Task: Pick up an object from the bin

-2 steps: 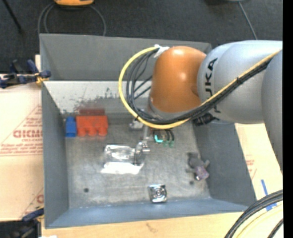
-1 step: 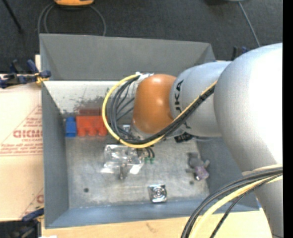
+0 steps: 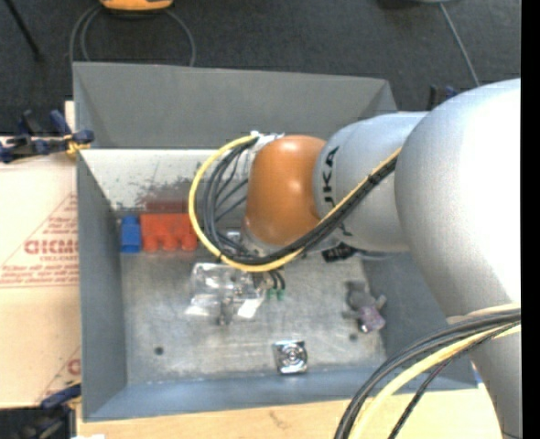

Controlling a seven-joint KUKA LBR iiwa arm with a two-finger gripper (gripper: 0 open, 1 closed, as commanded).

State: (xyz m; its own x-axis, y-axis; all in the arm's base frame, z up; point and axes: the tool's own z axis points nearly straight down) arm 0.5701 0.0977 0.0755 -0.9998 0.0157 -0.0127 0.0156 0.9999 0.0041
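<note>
White arm (image 3: 462,181) leaned in from right so gripper (image 3: 222,293) hung low over bin (image 3: 105,273) middle; spread or closed, could not tell. Closest candidate: 1 clear crumpled plastic piece just beneath; orange brick (image 3: 169,231) sat far-left.

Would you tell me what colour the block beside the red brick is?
The small block is blue; camera view.

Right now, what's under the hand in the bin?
Under the hand lies a clear crumpled plastic thing on the bin floor, mid-bin. The orange wrist cover hides the floor just behind it.
</note>
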